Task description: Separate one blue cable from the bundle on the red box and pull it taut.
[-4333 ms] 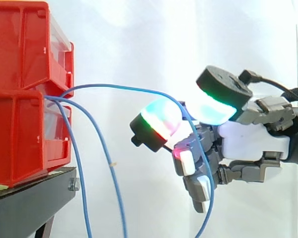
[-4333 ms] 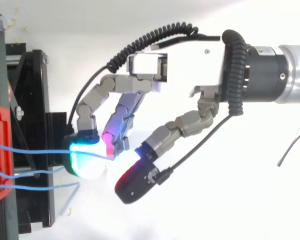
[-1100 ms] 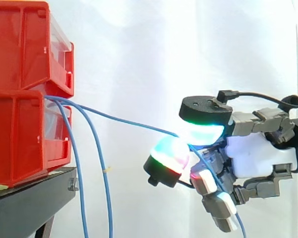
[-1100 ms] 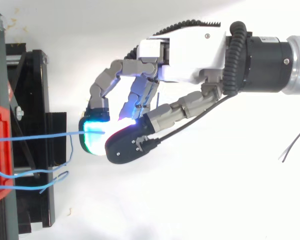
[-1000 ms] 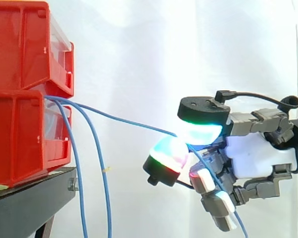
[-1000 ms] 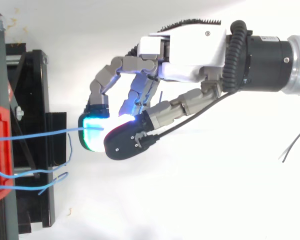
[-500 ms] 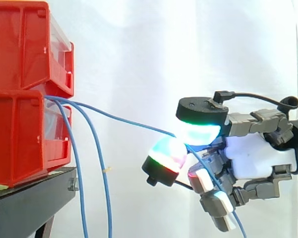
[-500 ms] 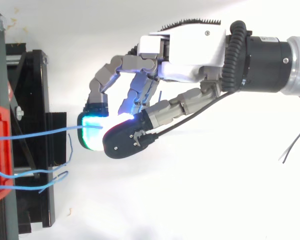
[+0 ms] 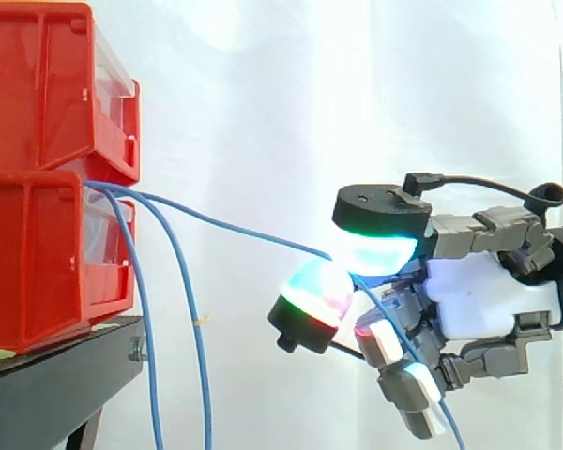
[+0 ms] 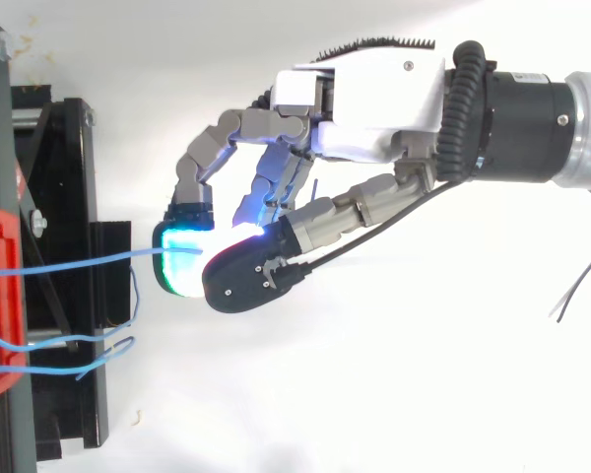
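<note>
Three thin blue cables leave the lower red box (image 9: 38, 262) at its front edge. One blue cable (image 9: 235, 228) runs nearly straight from the box rightward and slightly down to my hand (image 9: 488, 295), where a glowing fingertip (image 9: 311, 298) and the thumb pad above it pinch it. Past the pinch the cable drops along the curled fingers toward the bottom edge. From above, the same cable (image 10: 89, 262) reaches my hand (image 10: 374, 99) at the cyan pad. The other two cables (image 9: 164, 328) hang slack in loops beside the stand.
A second red box (image 9: 47, 84) is stacked on the lower one, both on a black stand (image 9: 56, 384) at the left. In the top view the black stand (image 10: 69, 197) lies along the left edge. A white curtain is behind.
Over four seconds my hand closed its thumb and fingertip on the arched cable and drew it down into a straighter line. In the last second it held still.
</note>
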`<state>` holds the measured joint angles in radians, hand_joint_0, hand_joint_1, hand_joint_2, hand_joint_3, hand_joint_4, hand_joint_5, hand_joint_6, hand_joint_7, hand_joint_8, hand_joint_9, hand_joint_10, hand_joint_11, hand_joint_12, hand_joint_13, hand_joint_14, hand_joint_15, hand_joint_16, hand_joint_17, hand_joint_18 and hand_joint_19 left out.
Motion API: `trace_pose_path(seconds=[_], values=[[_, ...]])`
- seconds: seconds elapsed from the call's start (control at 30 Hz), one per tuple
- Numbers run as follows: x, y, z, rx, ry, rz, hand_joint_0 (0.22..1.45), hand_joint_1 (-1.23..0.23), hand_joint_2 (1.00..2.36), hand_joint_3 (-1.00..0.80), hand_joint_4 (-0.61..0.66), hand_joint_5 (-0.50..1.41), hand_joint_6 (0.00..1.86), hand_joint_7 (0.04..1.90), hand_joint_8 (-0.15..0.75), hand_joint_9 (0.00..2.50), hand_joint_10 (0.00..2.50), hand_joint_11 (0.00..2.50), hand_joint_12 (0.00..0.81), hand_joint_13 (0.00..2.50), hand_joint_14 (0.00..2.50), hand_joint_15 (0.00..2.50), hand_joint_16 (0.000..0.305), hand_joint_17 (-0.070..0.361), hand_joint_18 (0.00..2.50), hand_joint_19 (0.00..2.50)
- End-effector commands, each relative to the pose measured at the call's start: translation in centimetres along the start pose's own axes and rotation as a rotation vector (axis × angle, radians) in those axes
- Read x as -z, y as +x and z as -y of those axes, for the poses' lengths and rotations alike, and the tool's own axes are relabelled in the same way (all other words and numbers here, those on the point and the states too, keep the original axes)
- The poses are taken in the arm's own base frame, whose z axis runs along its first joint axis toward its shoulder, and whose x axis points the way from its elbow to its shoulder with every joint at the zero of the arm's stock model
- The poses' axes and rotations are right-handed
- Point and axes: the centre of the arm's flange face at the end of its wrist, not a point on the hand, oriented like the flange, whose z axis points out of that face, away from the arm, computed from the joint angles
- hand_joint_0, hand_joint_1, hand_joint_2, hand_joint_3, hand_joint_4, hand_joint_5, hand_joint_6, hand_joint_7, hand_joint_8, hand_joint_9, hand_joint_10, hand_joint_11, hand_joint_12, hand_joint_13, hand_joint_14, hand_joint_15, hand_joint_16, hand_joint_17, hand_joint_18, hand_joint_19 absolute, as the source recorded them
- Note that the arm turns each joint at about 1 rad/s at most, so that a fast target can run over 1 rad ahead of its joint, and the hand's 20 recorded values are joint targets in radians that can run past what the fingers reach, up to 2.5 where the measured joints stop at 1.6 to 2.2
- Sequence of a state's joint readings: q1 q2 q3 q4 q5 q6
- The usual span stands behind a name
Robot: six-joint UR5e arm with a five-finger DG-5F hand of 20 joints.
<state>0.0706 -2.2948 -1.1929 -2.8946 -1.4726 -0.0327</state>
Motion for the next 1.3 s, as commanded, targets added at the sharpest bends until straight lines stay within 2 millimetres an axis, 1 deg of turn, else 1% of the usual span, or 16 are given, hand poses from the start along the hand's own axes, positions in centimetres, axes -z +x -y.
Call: trace_pose_path(seconds=[0.0, 1.27], values=[[0.01, 0.0, 0.03, 0.001, 0.001, 0.0, 0.62, -0.87, 1.01, -0.06, -0.02, -0.04, 0.93, 0.76, 0.271, 1.13, 0.02, 0.5, 0.402, 1.15, 0.02, 0.67, 0.055, 0.124, 1.03, 0.63], [0.01, 0.0, 0.03, 0.001, 0.001, 0.0, 0.61, -0.87, 1.01, -0.06, -0.03, -0.04, 0.94, 0.75, 0.265, 1.15, 0.02, 0.5, 0.398, 1.16, 0.02, 0.68, 0.056, 0.125, 1.06, 0.65]])
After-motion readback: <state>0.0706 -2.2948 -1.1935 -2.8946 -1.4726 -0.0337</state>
